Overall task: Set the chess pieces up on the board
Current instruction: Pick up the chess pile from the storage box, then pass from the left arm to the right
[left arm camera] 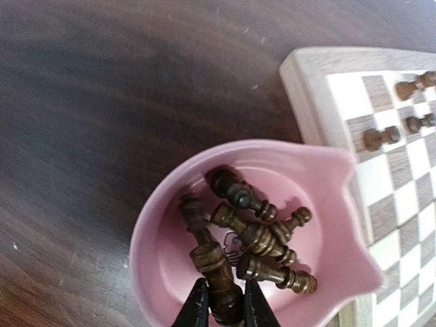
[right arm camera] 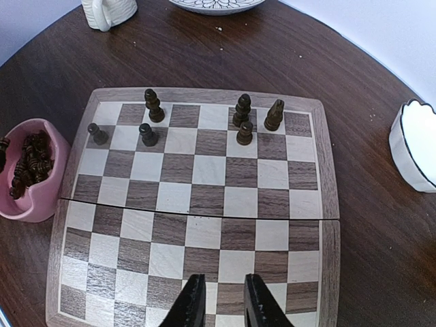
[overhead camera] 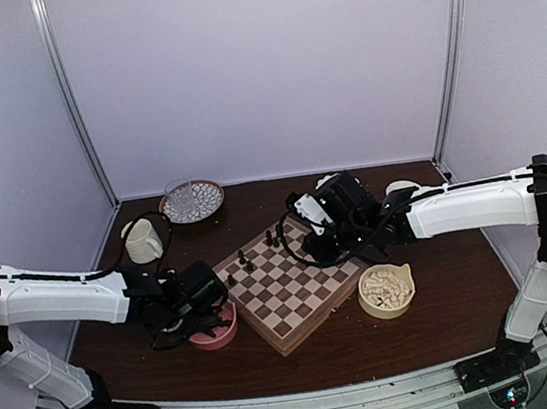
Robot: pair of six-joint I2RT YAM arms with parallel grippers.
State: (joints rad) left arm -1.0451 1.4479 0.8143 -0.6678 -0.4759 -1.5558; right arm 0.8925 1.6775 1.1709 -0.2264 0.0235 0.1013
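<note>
l grip: left gripper (left arm camera: 225,294) down inside pink bowl (left arm camera: 334,204). fingers (left arm camera: 199,303) clenched on one dark piece (left arm camera: 216,269), a pad on each side. piece lies flat, pointing away from tips.
loose pcs: heap of dark pieces (left arm camera: 259,235) just ahead & right of l fingers. all on their sides, some overlapping, all inside bowl.
board, l view: board (left arm camera: 306,95) corner ahead-right of l fingers, hard against bowl rim. touching or just beside, can't tell.
r grip: right gripper (right arm camera: 221,296) hovers over near rows of board. fingers (right arm camera: 193,303) released, narrow gap, checks show between them, nothing held.
set pcs: six standing pieces (right arm camera: 242,109), all dark & upright, well ahead of r fingers on the two far rows. three ahead-left, three ahead-right, bare squares between the groups.
seam: board's fold line runs crosswise ahead of r fingers, between tips & set pcs.
bowl, r view: pink bowl off to left of r fingers, just beside board edge.
other: mug (right arm camera: 109,10) & patterned plate (right arm camera: 218,5) past far edge of board. white dish (right arm camera: 412,143) ahead-right of r fingers, apart from board. cream bowl (overhead camera: 386,291) of pale pcs just beside board on r arm's side.
surface: dark wood table (left arm camera: 102,102) under all.
</note>
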